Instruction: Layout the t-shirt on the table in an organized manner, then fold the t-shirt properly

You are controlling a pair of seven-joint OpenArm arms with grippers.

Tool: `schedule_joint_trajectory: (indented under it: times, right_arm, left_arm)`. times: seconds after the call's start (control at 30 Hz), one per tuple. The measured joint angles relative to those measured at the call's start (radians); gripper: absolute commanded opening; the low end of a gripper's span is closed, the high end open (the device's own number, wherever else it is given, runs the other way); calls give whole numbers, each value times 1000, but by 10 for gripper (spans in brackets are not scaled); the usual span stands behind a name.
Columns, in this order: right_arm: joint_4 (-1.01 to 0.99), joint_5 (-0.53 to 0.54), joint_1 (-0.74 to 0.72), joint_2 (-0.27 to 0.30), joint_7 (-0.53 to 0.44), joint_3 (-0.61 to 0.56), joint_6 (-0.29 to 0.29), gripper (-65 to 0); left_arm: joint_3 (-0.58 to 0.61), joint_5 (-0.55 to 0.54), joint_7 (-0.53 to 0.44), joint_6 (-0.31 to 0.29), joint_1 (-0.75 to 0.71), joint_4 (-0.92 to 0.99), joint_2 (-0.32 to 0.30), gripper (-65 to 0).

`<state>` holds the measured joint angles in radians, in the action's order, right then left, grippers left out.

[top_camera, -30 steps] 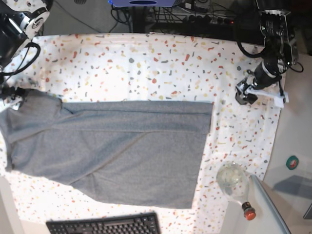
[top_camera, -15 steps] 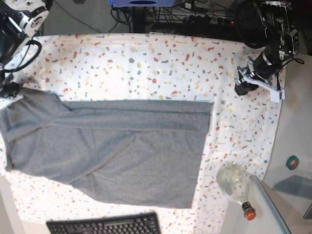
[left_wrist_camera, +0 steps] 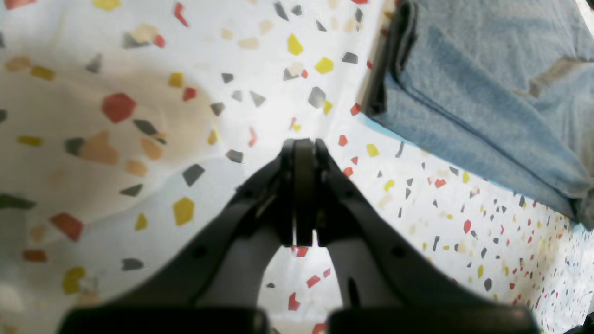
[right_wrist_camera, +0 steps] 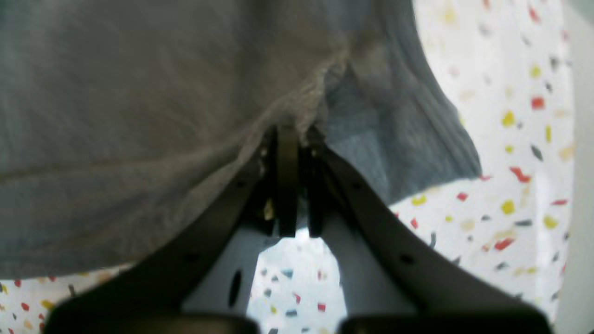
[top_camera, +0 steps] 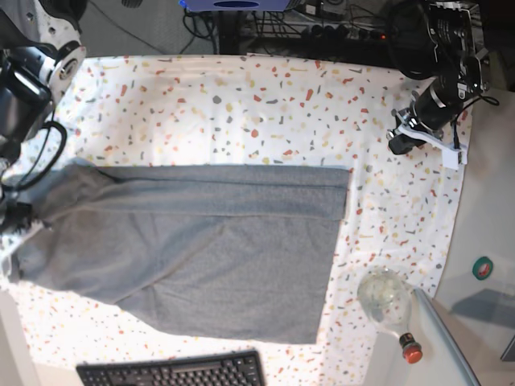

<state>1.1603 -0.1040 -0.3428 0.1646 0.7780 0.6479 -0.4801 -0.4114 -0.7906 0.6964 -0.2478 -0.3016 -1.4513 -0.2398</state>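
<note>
The grey t-shirt (top_camera: pixel 209 249) lies spread across the speckled table (top_camera: pixel 241 96), its top edge folded over and its lower edge slanting. My right gripper (top_camera: pixel 14 219) is at the shirt's left end; in the right wrist view it (right_wrist_camera: pixel 297 132) is shut on a bunched fold of the t-shirt (right_wrist_camera: pixel 139 116), with the table (right_wrist_camera: pixel 510 139) below. My left gripper (top_camera: pixel 400 143) is shut and empty over bare table, right of the shirt. In the left wrist view it (left_wrist_camera: pixel 299 144) is closed above the table (left_wrist_camera: pixel 139 139), and the shirt's edge (left_wrist_camera: pixel 487 93) shows at the upper right.
A black keyboard (top_camera: pixel 173 371) lies at the table's front edge. A clear glass bottle (top_camera: pixel 386 299) with a red cap (top_camera: pixel 411 351) lies at the front right. A grey side surface (top_camera: pixel 487 233) runs along the right. Cables and equipment (top_camera: pixel 322 28) sit behind the table.
My right gripper has moved toward the table's front with the shirt's left end, lifting that end. My left gripper has shifted slightly and closed.
</note>
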Motion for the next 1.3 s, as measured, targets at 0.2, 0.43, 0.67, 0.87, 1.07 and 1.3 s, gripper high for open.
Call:
schedule_joint_trajectory:
  times: [0.2, 0.43, 0.67, 0.87, 1.07, 1.3]
  right_arm:
    - [-194, 1, -167, 48, -88, -87, 104, -650]
    - [-377, -3, -230, 65, -201, -105, 167, -419]
    - [-216, 8, -103, 45, -210, -63, 167, -164]
    - [157, -1, 124, -3, -203, 11, 91, -164]
    - [278, 5, 254, -32, -199, 74, 23, -164]
    - [278, 3, 261, -28, -203, 144, 23, -164]
  left_arm:
    - [0, 0, 0, 0, -3, 2, -3, -569]
    - [1, 5, 3, 0, -31, 3, 2, -99]
    - [109, 4, 1, 4, -3, 4, 6, -145]
    - [132, -9, -21, -17, 80, 125, 64, -148]
    - [136, -16, -28, -15, 184, 219, 82, -150]
    - [138, 140, -30, -15, 248, 258, 115, -311]
